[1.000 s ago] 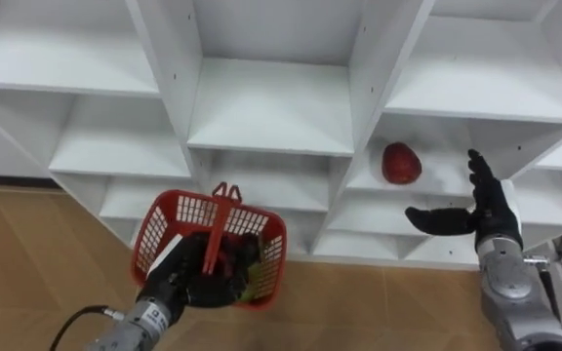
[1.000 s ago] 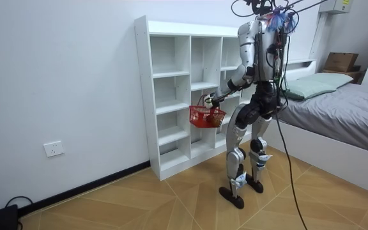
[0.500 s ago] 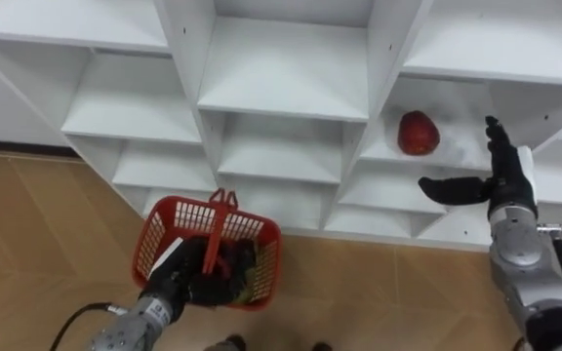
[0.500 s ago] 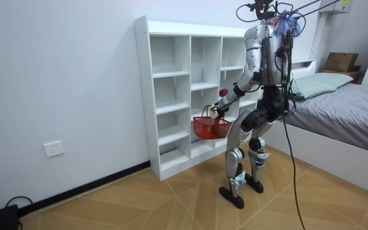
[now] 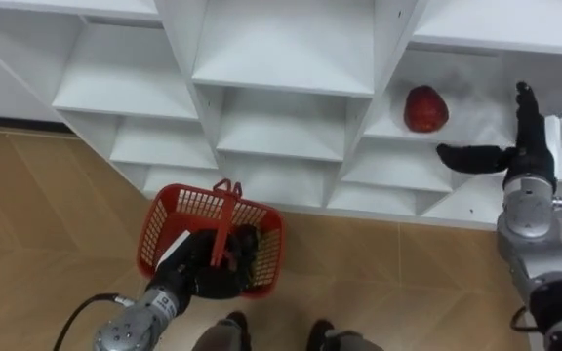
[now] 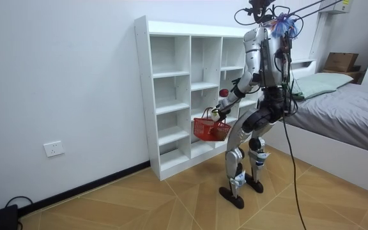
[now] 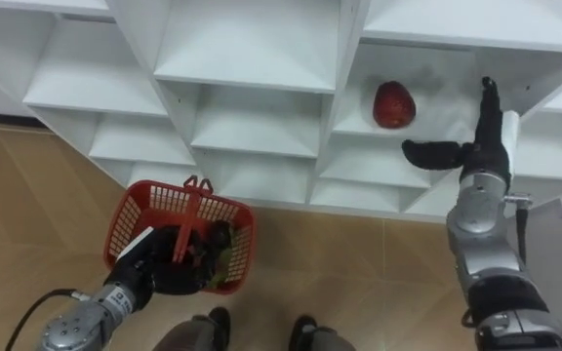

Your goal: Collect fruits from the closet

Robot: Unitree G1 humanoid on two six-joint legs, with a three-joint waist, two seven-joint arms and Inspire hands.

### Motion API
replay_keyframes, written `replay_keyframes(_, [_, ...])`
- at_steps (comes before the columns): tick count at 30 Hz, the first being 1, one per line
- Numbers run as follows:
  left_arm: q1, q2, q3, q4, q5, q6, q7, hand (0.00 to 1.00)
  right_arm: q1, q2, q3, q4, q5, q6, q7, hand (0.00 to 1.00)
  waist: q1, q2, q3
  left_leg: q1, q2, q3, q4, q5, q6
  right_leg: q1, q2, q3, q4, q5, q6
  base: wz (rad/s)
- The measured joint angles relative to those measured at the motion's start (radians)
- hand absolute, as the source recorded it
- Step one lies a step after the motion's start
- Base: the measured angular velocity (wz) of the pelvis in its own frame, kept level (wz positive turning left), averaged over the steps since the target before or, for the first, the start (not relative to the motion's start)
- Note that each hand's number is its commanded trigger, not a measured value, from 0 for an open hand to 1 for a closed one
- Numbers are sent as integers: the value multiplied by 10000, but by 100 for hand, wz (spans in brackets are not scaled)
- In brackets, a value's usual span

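White closet (image 5: 281, 58): open board cubbies across the twelve o'clock half of the eye views. In the room view the robot stands close in front of it, facing the shelves.
Red basket (image 5: 164, 229): plastic lattice at seven o'clock, hanging over the wooden floor (image 5: 37, 214) below the closet. It looks light and a little springy. Something yellow-green shows through its wall, but I cannot tell what it is.
Right hand (image 5: 520, 161): at three o'clock, raised at the mouth of the fruit's cubby. The fingers point straight up and the thumb stretches towards nine o'clock. It is spread wide, holds nothing and is clear of the fruit.
Left hand (image 5: 198, 273): low at seven o'clock, fingers curled round the basket's upright handle (image 5: 225, 210), carrying it.
Fruit (image 5: 424, 107): red and rounded, at two o'clock, lying on a shelf in the right-hand column. It is near the right hand, at that hand's ten o'clock.
Handling: probably firm, light and smooth-skinned, so it could slip, roll on the bare shelf, or bruise if squeezed hard.
Hold: best taken round its widest middle, thumb on one side and fingers opposite, wrapped rather than pinched.
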Motion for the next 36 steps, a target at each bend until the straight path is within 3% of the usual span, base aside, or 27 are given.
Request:
replay_keyframes(11, [-56,7,-417,9,9,105,-16,100,-299,-22,4,-13,-403,62,-153,0,213,-5,10,-220,9,12,-135,-4,4,-214,24,16,-79,-6,6,0])
replay_keyframes(24, [-178,-4,-249,9,223,336,-5,100,-398,-23,3,-1283,-996,117,-438,0,307,1,6,-294,3,-4,-381,-3,11,-229,1,-122,-462,39,27,1])
replay_keyframes(30, [-334,-60,-318,329,289,498,30,100,-445,-23,36,-1312,-1122,284,-431,0,467,0,6,-288,-30,39,-493,15,35,-241,-81,-181,-510,32,21,0])
replay_keyframes(36, [-312,-113,-436,418,282,638,131,100,-524,-30,367,-1305,-1125,408,-438,0,452,-39,26,-147,-215,75,-926,248,117,-257,-279,-183,-552,29,68,6])
